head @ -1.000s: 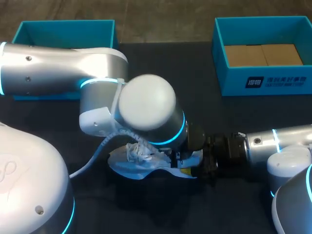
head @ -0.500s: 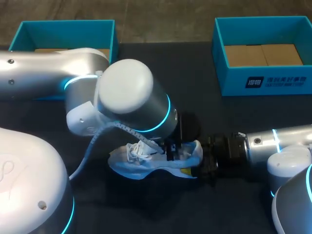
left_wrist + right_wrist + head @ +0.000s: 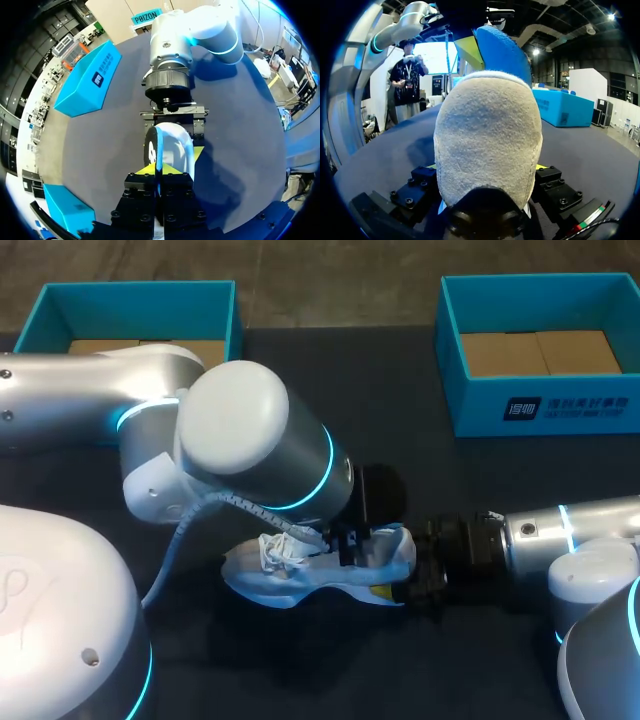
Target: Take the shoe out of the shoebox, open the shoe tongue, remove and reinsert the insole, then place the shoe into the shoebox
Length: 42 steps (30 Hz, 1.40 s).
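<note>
Shoe [image 3: 285,575] lying mid-counter [image 3: 400,450], toe toward the left, heel toward the right arm. Right jaws clamped on both sides of the heel. Left jaws closed from above on the blue insole [image 3: 501,46] — its heel end standing up out of the shoe.

1. In the head view the left arm [image 3: 250,455] leaves the left gripper's fingers and most of the middle of the shoe [image 3: 290,575] in view.
2. The blue piece [image 3: 502,50] pinched in that gripper may be insole or collar; cannot tell which.
3. In the right wrist view the heel [image 3: 487,145] hides nearly all of the right gripper [image 3: 173,131] fingertips.
4. The left box [image 3: 130,305], at the worktop's far left corner, is partly behind the arm. The right box [image 3: 540,390] is cut by the picture's edge.
</note>
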Tool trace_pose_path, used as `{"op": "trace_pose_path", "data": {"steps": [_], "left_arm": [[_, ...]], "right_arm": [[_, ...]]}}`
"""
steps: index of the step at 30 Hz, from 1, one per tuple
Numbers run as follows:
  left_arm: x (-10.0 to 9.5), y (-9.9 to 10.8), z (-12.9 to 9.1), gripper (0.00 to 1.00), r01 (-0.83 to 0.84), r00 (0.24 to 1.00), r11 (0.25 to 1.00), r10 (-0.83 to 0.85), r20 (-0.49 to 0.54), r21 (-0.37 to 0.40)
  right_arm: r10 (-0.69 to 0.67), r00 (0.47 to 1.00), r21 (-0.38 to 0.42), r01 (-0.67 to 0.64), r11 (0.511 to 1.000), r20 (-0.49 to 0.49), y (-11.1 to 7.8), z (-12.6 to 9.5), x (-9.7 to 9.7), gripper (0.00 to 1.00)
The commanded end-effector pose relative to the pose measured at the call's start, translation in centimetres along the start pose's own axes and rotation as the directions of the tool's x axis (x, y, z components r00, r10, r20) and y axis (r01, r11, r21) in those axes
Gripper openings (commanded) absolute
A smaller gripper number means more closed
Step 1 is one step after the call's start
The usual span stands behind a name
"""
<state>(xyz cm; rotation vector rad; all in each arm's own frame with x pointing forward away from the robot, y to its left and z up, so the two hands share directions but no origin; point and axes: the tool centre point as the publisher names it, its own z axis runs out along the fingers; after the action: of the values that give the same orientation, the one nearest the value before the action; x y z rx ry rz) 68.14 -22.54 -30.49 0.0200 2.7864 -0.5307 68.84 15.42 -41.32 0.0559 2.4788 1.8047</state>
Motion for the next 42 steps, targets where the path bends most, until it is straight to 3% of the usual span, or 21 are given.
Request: {"op": "trace_pose_path", "data": {"steps": [1, 11, 12, 13, 17, 27, 42], "left_arm": [[0.2, -1.1, 1.0, 0.0, -0.005, 1.0, 1.0, 0.006, 0.008, -0.015], [0.5, -2.1, 1.5, 0.0, -0.019, 0.999, 1.0, 0.02, 0.027, -0.025], [0.6, -2.0, 1.5, 0.15, -0.02, 0.999, 0.999, 0.021, 0.024, -0.028], [0.6, -1.9, 1.6, 0.22, -0.021, 0.999, 0.999, 0.022, 0.025, -0.031], [0.8, -1.4, 1.5, 0.4, -0.024, 0.999, 0.999, 0.025, 0.026, -0.034], [0.9, -0.1, 1.2, 0.38, -0.019, 0.999, 1.0, 0.019, 0.048, 0.003], [1.0, 1.0, 3.2, 0.36, -0.026, 0.996, 0.999, 0.022, 0.09, 0.038]], "right_arm": [[0.0, 1.0, 0.005, 0.0, 1.0, 0.0, 0.1, 0.1, 0.0, 0.0], [0.0, 1.0, 0.005, 0.0, 1.0, 0.0, 0.1, 0.1, 0.0, 0.0], [0.0, 1.0, 0.005, 0.0, 1.0, 0.0, 0.1, 0.1, 0.0, 0.0], [0.0, 1.0, 0.005, 0.0, 1.0, 0.0, 0.1, 0.1, 0.0, 0.0], [0.0, 1.0, 0.005, 0.0, 1.0, 0.0, 0.1, 0.1, 0.0, 0.0], [0.0, 1.0, 0.005, 0.0, 1.0, 0.0, 0.1, 0.1, 0.0, 0.0], [0.0, 1.0, 0.005, 0.0, 1.0, 0.0, 0.1, 0.1, 0.0, 0.0]]}}
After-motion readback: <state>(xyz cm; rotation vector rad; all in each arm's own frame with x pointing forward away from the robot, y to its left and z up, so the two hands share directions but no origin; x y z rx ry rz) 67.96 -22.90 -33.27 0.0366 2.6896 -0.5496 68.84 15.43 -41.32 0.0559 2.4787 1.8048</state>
